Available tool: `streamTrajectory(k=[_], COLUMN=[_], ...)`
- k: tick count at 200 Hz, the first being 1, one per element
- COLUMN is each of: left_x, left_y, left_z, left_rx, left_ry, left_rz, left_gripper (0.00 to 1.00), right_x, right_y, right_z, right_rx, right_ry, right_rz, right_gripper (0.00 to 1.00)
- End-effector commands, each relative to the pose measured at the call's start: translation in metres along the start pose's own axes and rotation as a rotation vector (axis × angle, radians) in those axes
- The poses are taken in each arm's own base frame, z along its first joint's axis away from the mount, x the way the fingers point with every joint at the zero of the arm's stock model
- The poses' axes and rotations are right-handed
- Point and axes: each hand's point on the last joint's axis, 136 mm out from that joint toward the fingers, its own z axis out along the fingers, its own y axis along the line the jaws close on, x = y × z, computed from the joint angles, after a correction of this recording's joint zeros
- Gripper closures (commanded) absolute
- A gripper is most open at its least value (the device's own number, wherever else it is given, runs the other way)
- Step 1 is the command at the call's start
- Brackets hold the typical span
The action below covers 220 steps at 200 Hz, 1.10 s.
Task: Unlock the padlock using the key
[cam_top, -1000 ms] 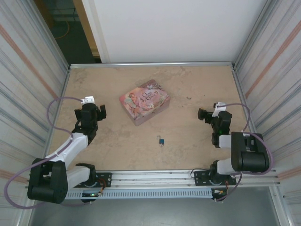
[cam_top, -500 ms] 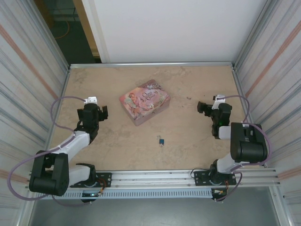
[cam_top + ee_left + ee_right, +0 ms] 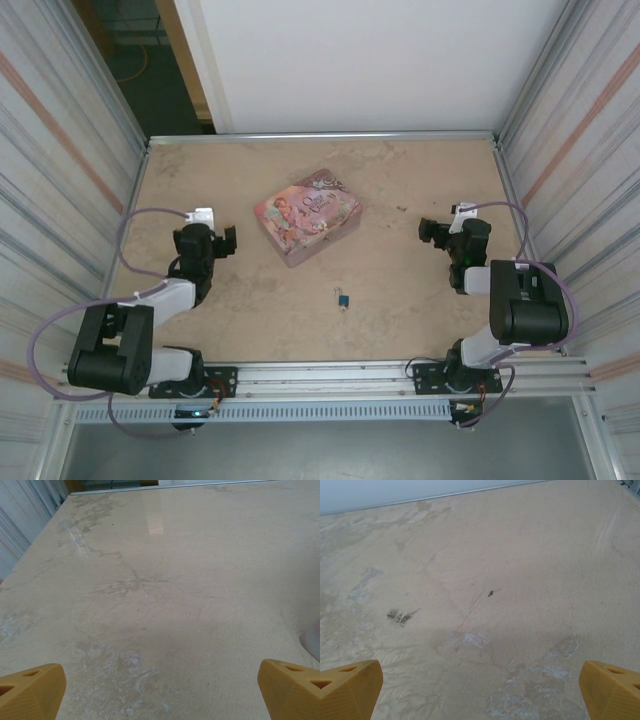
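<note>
**Top external view.** The padlock (image 3: 342, 299) lies on the beige worktop (image 3: 400, 310) near its front edge, roughly midway between the 2 arms and well apart from both. It is too small here to tell whether a key is in it. A pink illustrated tin (image 3: 307, 216) sits farther back, turned at an angle and apart from the padlock. The left pincer (image 3: 226, 240) hangs over the worktop's left side, near the tin's left end but not touching it. The right pincer (image 3: 430, 231) hangs over the right side and points toward the middle. Both are released and hold nothing.

**Left wrist view.** The left pincer (image 3: 160, 692) is spread wide, its 2 orange fingertips (image 3: 30, 692) at the bottom corners with bare, pale-veined worktop (image 3: 160, 580) between them. A pale rounded edge (image 3: 312, 640) at the right border cannot be identified.

**Right wrist view.** The right pincer (image 3: 480, 687) is likewise released, its orange fingertips (image 3: 612, 690) wide apart over the worktop (image 3: 530, 540). Ahead of them lie a dark smudge (image 3: 400, 616) and a small dark speck (image 3: 492, 593).
</note>
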Motion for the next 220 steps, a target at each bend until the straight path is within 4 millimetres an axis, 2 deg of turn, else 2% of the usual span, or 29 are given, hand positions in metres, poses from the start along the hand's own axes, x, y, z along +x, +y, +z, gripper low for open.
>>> streamTrajectory(k=[1, 34, 73, 116, 129, 145, 161, 220], left_x=[-0.017, -0.021, -0.011, -0.001, -0.005, 0.0, -0.001, 0.001], left_y=[0.0, -0.003, 0.001, 0.001, 0.002, -0.003, 0.004, 0.008], left_z=[0.0, 0.0, 0.011, 0.011, 0.014, 0.02, 0.033, 0.032], left_rx=[0.008, 0.018, 0.014, 0.042, 0.034, 0.073, 0.066, 0.095], left_ry=[-0.084, -0.127, -0.171, -0.184, -0.207, -0.134, -0.078, -0.074], left_rz=[0.027, 0.07, 0.05, 0.029, 0.029, 0.03, 0.0, -0.034], left_gripper=[0.01, 0.01, 0.01, 0.01, 0.01, 0.01, 0.01, 0.01], right_x=[0.001, 0.002, 0.002, 0.001, 0.001, 0.002, 0.002, 0.002], right_y=[0.0, -0.001, 0.0, 0.0, 0.0, 0.0, -0.001, 0.0], right_z=[0.001, 0.002, 0.001, 0.002, 0.002, 0.002, 0.002, 0.002], right_rx=[0.008, 0.009, 0.009, 0.009, 0.008, 0.007, 0.01, 0.022], right_ry=[0.006, 0.008, 0.008, 0.006, 0.007, 0.009, 0.009, 0.008], right_rz=[-0.009, -0.009, -0.009, -0.01, -0.009, -0.009, -0.009, -0.017], right_gripper=[0.01, 0.01, 0.01, 0.01, 0.01, 0.01, 0.01, 0.01])
